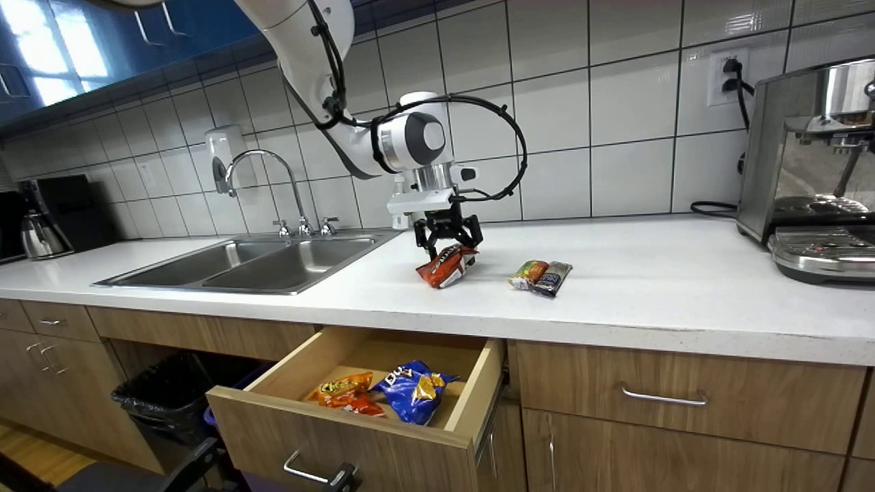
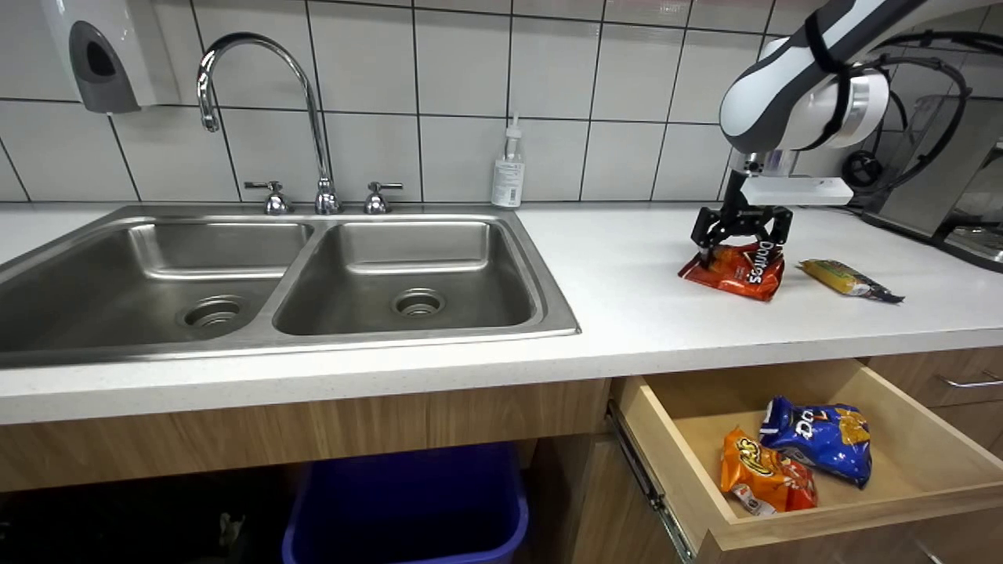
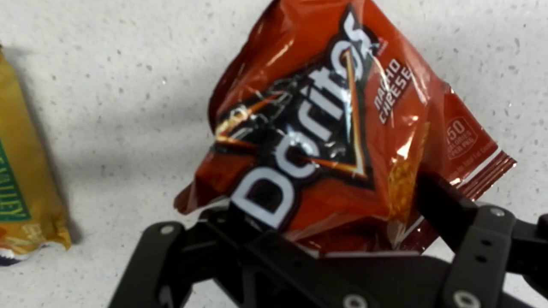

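- Doritos (image 3: 317,124), a red nacho cheese bag, sits rumpled and tilted between the fingers (image 3: 449,205) of my claw (image 2: 740,249), its lettering turned toward my wrist view.
- My claw points down with its fingers well apart, one at either side of the bag; whether they grasp it or only stand around it, I cannot tell.
- It is right at the bench (image 1: 649,280), to the right of the sink in both exterior views; I cannot tell whether it rests there or hangs just above.
- Near it, but apart, a yellow packet (image 1: 528,273) lies on the bench, with a dark packet (image 1: 552,279) against it. My wrist view shows a green label on the yellow one, its letters ending in "VALLEY".
- Below, the drawer (image 1: 403,454) stands open, with an orange bag (image 2: 768,474) and a blue bag (image 2: 819,439) lying side by side in it.
- The sink (image 2: 294,274) has two basins, with a faucet (image 2: 317,129) behind and an upright bottle (image 2: 508,172) near the wall (image 2: 466,141).
- Under the bench is a blue bin (image 2: 415,489).
- A steel coffee machine (image 1: 813,171) stands beyond the packets.
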Available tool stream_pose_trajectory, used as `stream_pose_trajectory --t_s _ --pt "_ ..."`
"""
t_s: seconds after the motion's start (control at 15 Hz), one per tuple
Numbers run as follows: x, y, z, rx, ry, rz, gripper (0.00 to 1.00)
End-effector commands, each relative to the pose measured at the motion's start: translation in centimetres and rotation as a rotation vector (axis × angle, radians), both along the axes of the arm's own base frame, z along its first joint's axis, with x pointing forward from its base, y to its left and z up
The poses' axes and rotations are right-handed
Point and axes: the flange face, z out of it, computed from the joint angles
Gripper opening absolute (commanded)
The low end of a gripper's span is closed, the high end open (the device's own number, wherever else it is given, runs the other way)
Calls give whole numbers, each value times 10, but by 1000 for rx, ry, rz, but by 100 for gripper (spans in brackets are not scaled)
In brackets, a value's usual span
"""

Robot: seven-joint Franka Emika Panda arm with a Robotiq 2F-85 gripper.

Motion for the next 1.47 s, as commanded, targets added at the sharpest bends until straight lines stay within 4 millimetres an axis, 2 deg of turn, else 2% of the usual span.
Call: stream_pose_trajectory --t_s 0.0,0.47,0.8,1.4 --pt "-36 6 11 1 4 -7 100" --pt "-78 10 15 12 31 -3 100" --pt "-98 15 17 12 55 1 100" --pt "-127 44 15 15 76 28 100"
